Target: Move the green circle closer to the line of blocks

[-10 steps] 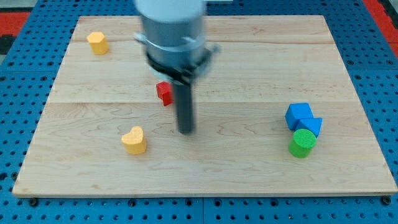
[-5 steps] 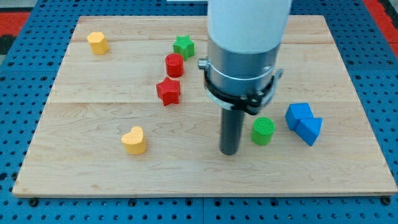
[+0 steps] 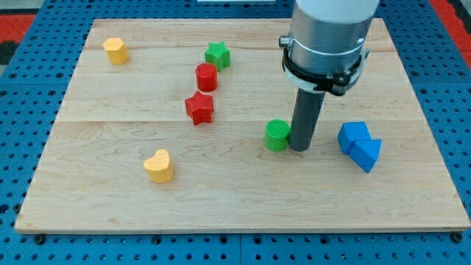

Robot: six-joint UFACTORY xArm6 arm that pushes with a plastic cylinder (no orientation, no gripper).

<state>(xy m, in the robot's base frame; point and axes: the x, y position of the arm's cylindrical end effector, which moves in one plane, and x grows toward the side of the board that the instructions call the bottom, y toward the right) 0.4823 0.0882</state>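
Note:
The green circle lies right of the board's middle. My tip stands right against its right side. A line of blocks runs up and to the left of it: a red star, a red cylinder and a green star. The green circle is well apart from the red star, to the view's right and a little lower.
Two blue blocks sit together at the view's right, just right of my tip. A yellow heart lies at the lower left. A yellow block sits at the top left. The wooden board has blue pegboard around it.
The green circle has moved left, away from the blue blocks and toward the line. My tip has gone from the circle's left side to its right side.

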